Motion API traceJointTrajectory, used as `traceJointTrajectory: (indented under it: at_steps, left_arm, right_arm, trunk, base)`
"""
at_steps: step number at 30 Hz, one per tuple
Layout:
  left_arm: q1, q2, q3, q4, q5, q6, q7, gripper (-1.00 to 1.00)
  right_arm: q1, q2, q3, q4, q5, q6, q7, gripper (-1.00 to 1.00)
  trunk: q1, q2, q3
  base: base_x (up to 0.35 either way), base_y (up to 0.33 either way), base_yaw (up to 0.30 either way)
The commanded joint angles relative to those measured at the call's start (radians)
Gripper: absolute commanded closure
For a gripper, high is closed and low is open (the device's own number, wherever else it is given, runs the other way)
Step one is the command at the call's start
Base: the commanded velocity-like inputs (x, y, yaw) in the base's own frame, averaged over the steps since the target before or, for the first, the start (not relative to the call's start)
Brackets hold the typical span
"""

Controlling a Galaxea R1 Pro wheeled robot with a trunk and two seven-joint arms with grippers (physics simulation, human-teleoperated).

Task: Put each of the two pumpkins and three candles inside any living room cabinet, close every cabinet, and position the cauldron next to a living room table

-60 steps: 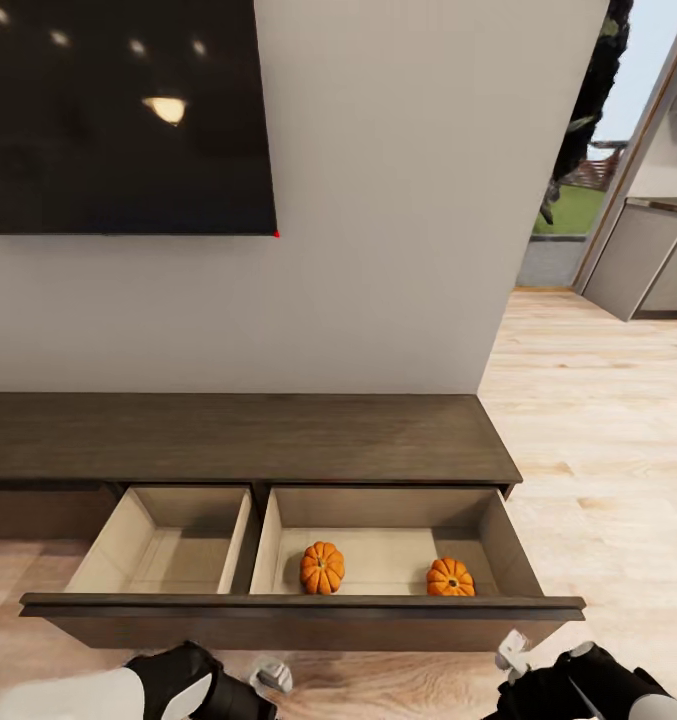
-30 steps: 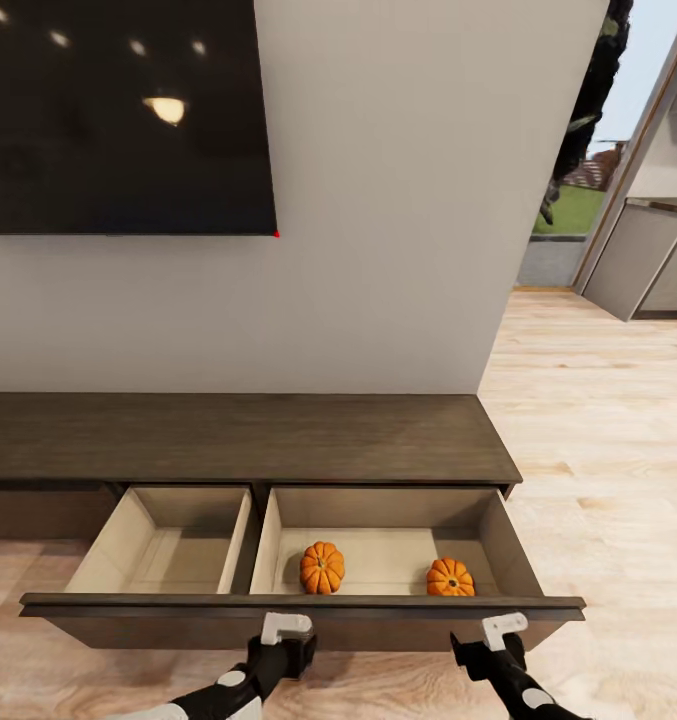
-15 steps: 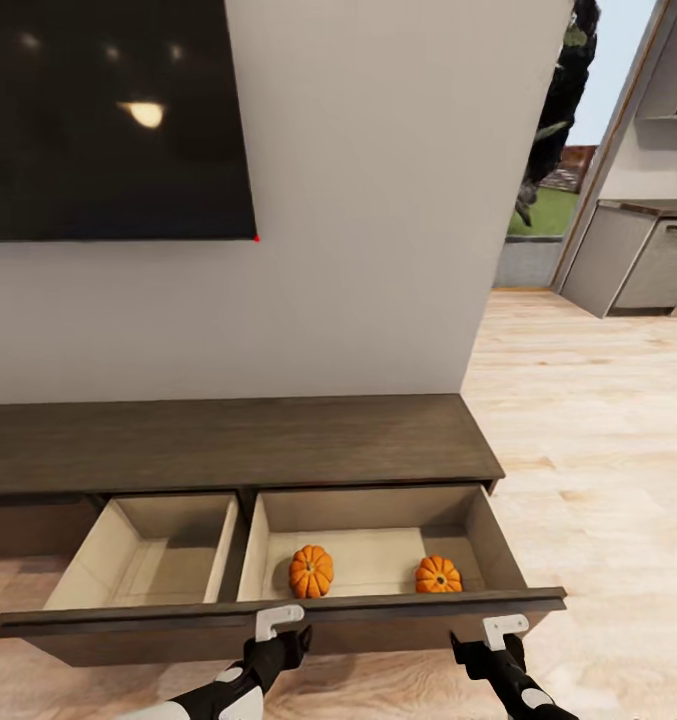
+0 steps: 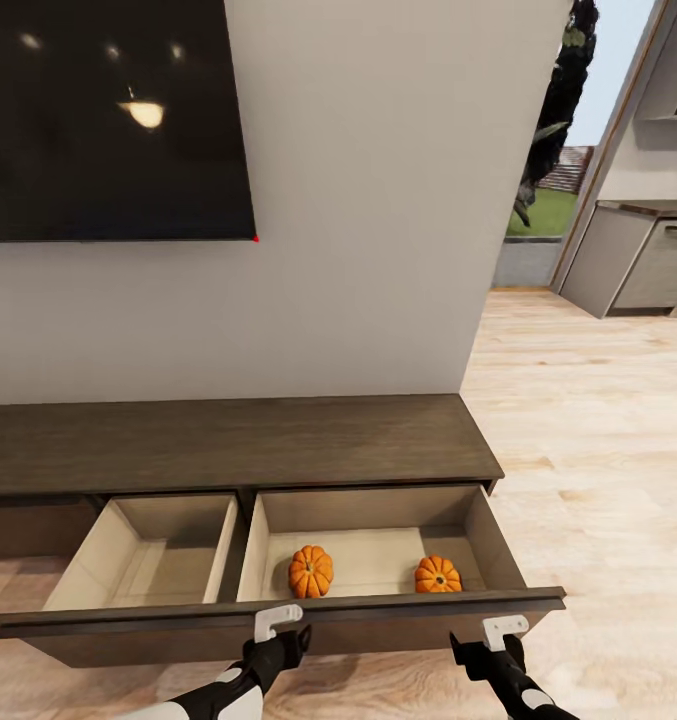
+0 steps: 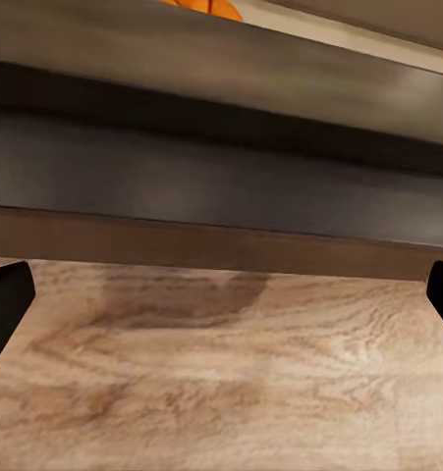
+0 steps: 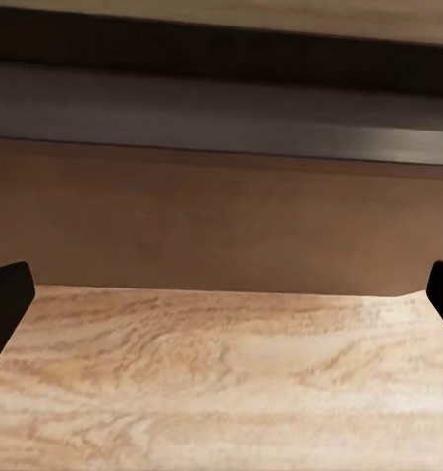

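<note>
Both grippers sit low against the front board of the pulled-out drawer (image 4: pixel 278 632) of the long dark-brown cabinet (image 4: pixel 228 440). The left gripper (image 4: pixel 276 622) is up near the drawer's middle, the right gripper (image 4: pixel 504 630) near its far right end. In each wrist view the two black fingertips (image 5: pixel 5 304) stand at opposite edges of the picture with a broad gap between them, so both grippers are spread wide and hold nothing; the same goes for the right one's fingertips (image 6: pixel 7 299).

Just past the left gripper, over the front board and a touch to its right, lies one pumpkin (image 4: pixel 311 571) on the pale floor of the drawer's right-hand compartment. The other pumpkin (image 4: pixel 438 575) rests in the same compartment, just beyond the right gripper and to its left. The two are well apart from each other. The left-hand compartment (image 4: pixel 148 555) lies beyond the left gripper and off to its left.

The wood floor (image 4: pixel 598 450) runs under both grippers. Above the cabinet hangs a dark screen (image 4: pixel 108 120) on the pale wall (image 4: pixel 378 250).
</note>
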State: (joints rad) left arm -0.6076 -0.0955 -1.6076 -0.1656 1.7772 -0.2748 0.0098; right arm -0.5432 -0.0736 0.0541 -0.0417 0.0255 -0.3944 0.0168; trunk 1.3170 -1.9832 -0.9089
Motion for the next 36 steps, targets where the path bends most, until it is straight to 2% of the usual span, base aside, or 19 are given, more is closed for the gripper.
traceJointTrajectory:
  at_steps: [1,2,4,6,8,11,14,36]
  left_arm:
    - [0.000,-0.001,0.000,0.005,0.001,0.001,0.002,-1.00]
    - [0.000,-0.002,0.000,0.007,0.002,0.001,0.007,-1.00]
    - [0.000,-0.002,0.000,0.011,0.001,0.002,0.067,-1.00]
    - [0.000,-0.003,0.000,0.006,-0.003,0.002,0.200,-1.00]
    - [-0.001,-0.001,-0.001,-0.001,-0.005,0.001,0.284,-1.00]
    - [-0.001,-0.001,-0.002,-0.009,-0.005,0.000,0.312,-1.00]
    - [-0.001,0.001,-0.003,-0.008,-0.005,0.000,0.318,-1.00]
    - [-0.001,-0.001,-0.010,-0.001,-0.013,0.003,0.331,-1.00]
  right_arm:
    - [0.000,0.000,0.000,0.001,-0.001,0.000,0.000,-1.00]
    - [0.000,0.000,0.000,0.001,-0.001,0.000,0.000,-1.00]
    - [0.000,0.000,0.000,0.002,-0.001,0.000,0.000,-1.00]
    - [0.000,0.000,0.000,0.002,-0.001,0.000,0.000,-1.00]
    - [0.000,0.000,0.000,0.002,-0.001,0.000,0.000,-1.00]
    - [0.000,0.000,0.000,0.006,-0.001,0.000,0.000,-1.00]
    - [0.000,0.000,0.000,0.008,-0.001,0.000,0.000,-1.00]
    - [0.000,0.000,0.001,0.012,-0.001,0.000,0.000,-1.00]
  trunk:
    - [0.000,0.000,0.000]
    - [0.000,0.000,0.000]
    - [0.000,0.000,0.000]
    - [0.000,0.000,0.000]
    - [0.000,0.000,0.000]
    - [0.000,0.000,0.000]
    - [0.000,0.000,0.000]
    - [0.084,-0.154,-0.069]
  base:
    - [0.000,0.000,0.000]
    - [0.000,0.000,0.000]
    - [0.000,0.000,0.000]
    - [0.000,0.000,0.000]
    - [0.000,0.000,0.000]
    - [0.000,0.000,0.000]
    - [0.000,0.000,0.000]
    - [0.000,0.000,0.000]
